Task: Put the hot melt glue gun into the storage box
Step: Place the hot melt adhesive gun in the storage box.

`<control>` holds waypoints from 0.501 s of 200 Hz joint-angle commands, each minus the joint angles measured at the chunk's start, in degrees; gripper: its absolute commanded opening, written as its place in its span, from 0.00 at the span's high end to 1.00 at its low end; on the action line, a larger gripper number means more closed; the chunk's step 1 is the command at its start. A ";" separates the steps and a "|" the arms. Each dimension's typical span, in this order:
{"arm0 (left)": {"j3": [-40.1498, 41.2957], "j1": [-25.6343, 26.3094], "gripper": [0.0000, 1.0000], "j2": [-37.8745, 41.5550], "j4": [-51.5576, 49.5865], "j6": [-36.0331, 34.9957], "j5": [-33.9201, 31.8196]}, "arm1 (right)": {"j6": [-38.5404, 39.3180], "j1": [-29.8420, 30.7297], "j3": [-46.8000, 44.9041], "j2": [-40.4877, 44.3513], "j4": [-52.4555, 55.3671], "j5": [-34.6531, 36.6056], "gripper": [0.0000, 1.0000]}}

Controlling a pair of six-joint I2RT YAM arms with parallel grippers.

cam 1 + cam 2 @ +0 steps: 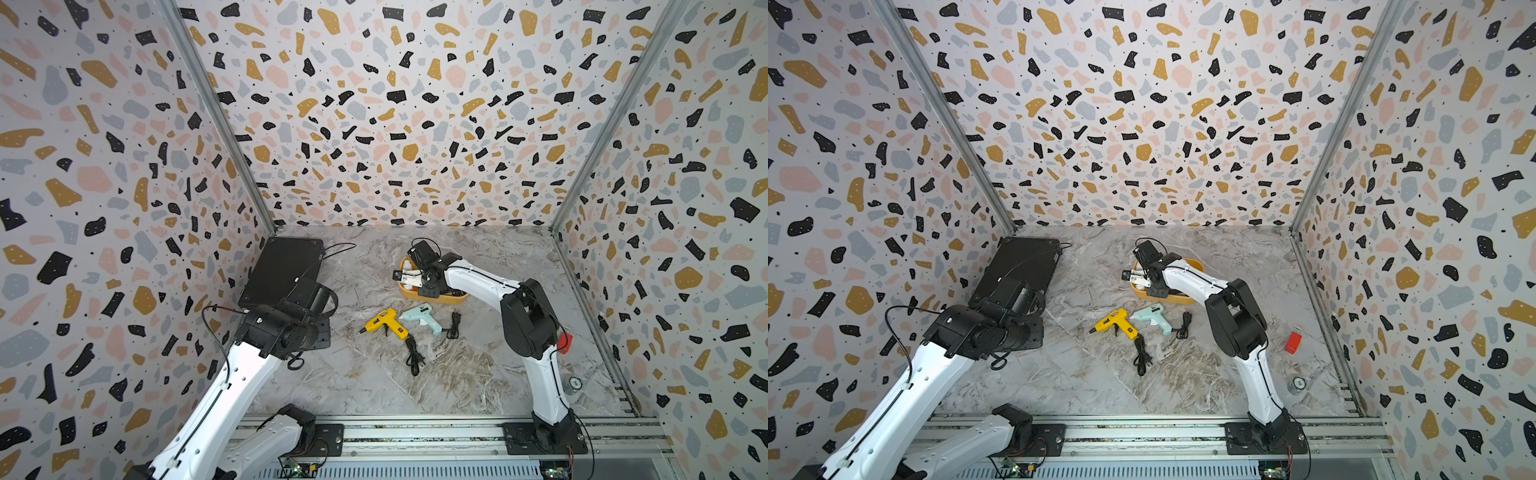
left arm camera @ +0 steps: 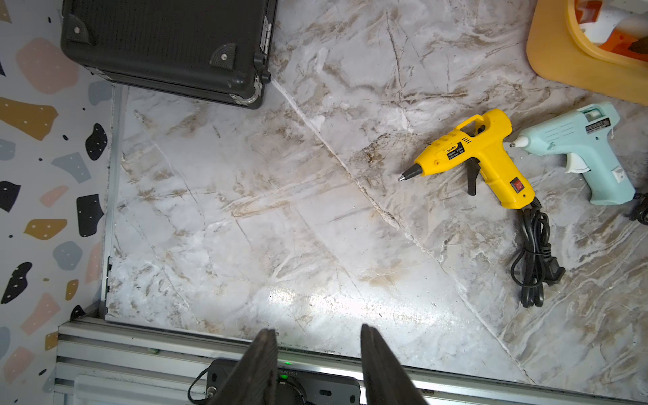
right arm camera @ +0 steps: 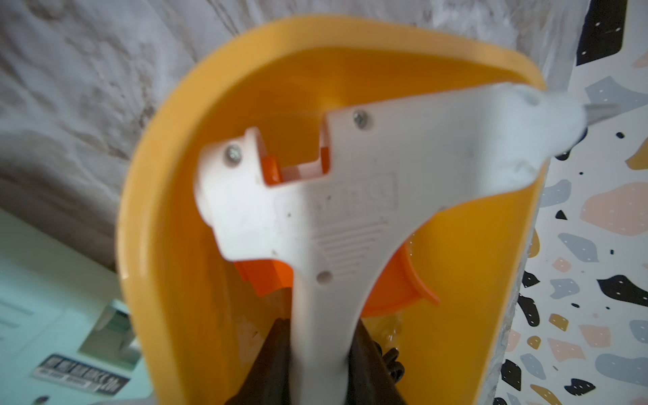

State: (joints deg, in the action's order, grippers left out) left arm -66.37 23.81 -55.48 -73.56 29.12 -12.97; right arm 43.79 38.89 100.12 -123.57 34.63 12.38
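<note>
Right fingers (image 3: 277, 354) clamped white glue gun (image 3: 333, 210) over storage box (image 3: 164, 245); left fingers (image 2: 263, 361) were apart, empty. Yellow gun (image 2: 484, 157) & teal gun (image 2: 578, 140) lay nr it on desk (image 2: 280, 210). Labels were unreadable.

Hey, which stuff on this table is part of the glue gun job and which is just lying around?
Job: white glue gun, clamped in right gripper; mustard storage box; yellow glue gun and mint glue gun, likely next.
Lying about: black case; red block; small round object.
</note>
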 commanded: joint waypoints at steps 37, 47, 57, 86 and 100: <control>-1.22 0.28 0.55 0.33 0.32 -0.89 -1.24 | 0.25 -0.18 0.86 0.79 4.94 -1.54 1.00; -1.31 0.27 0.54 0.23 0.43 -0.88 -1.30 | 0.10 -0.22 1.52 0.35 5.45 -1.31 0.96; -1.31 0.27 0.52 0.24 0.45 -0.96 -1.27 | -0.16 -0.22 2.41 0.07 5.96 -1.44 0.91; -1.46 0.27 0.51 0.13 0.43 -1.29 -1.54 | -1.15 -0.31 4.89 -0.78 7.42 -1.22 0.75; -1.48 0.28 0.51 0.03 0.52 -1.57 -1.61 | -2.36 -0.53 5.76 -1.08 7.99 -1.48 0.75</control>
State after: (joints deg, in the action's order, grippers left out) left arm -66.37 23.81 -55.46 -73.56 28.86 -13.21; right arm 43.66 38.79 102.65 -124.81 39.44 11.51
